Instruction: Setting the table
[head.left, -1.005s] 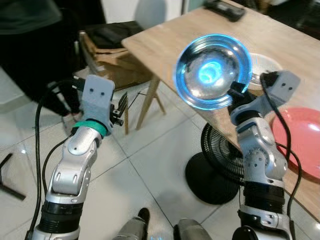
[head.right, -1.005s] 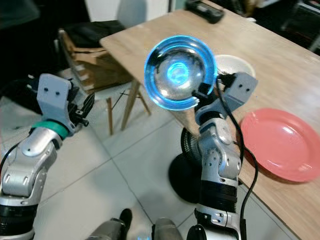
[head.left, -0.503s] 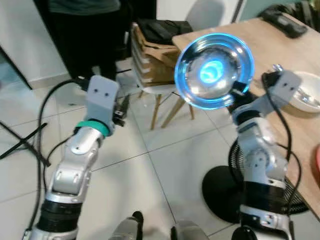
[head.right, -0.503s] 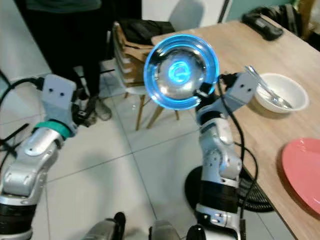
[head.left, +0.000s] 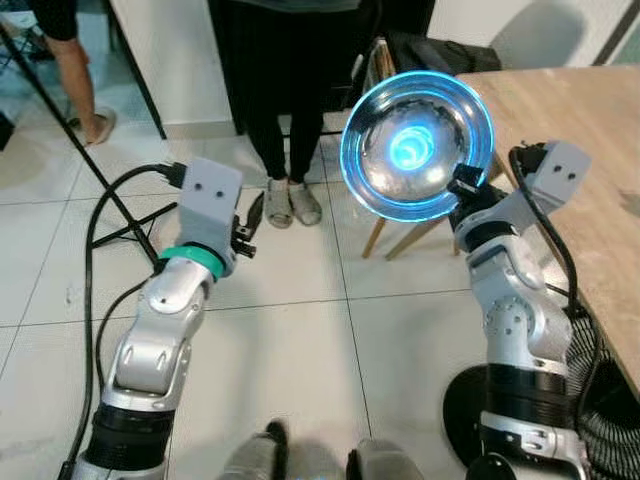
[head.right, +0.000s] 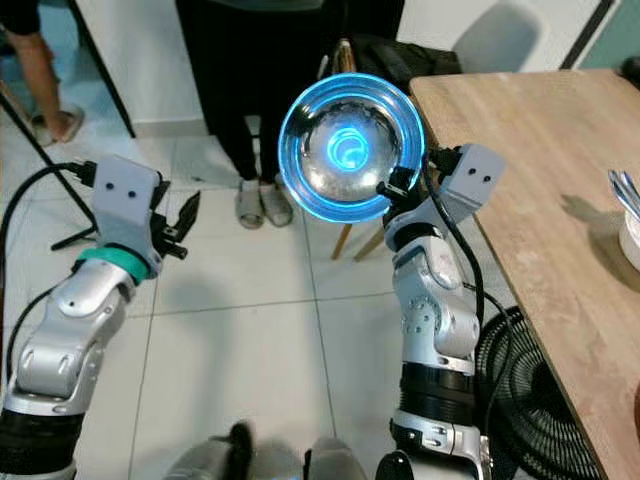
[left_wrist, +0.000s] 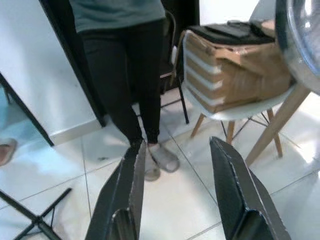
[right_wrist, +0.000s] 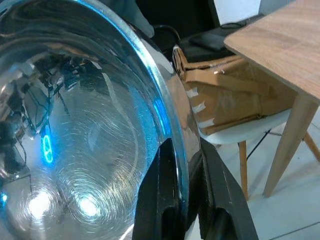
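Ahead on tiled floor: person's legs, white chair stacked with taped cardboard boxes, wooden table to the right. Steel bowl raised on edge beside table corner (blue glow inside), rim clamped by right gripper. Left gripper spread, empty. No legible writing.
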